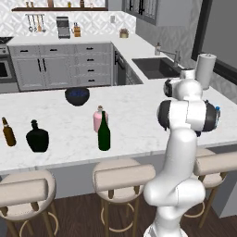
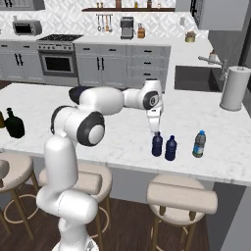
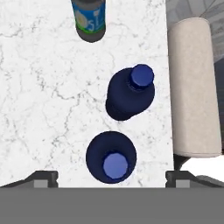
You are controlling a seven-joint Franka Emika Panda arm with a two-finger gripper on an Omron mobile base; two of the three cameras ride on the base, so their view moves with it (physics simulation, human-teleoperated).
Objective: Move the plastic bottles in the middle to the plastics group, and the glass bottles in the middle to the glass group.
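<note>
The gripper (image 2: 157, 131) hangs just above a small dark blue bottle (image 2: 157, 145) near the front edge of the marble counter (image 2: 122, 142), its fingers spread wide to either side of the cap and touching nothing — in the hand view the two tips (image 3: 43, 177) stand well clear of the bottle directly below. That bottle stands upright just beside a second dark blue bottle (image 2: 170, 148), with the clear bottle with the blue cap (image 2: 198, 144) a little further along, so the plastics look gathered. What seems left is the glass in the middle of the counter: the tall green wine bottle (image 1: 104, 132) and, right behind it, the squat pink bottle (image 1: 98, 119), both upright and well apart from the black bottle (image 1: 37, 137) and the brown bottle (image 1: 8, 132) at the far left. The green one is likely heavy, rigid and smooth, tall enough to tip if nudged high on the neck — a hold on the straight body, below the shoulder, looks safest. The pink one is lower and steadier, though it stands so close to the green that the fingers risk knocking one bottle while reaching for the other.
</note>
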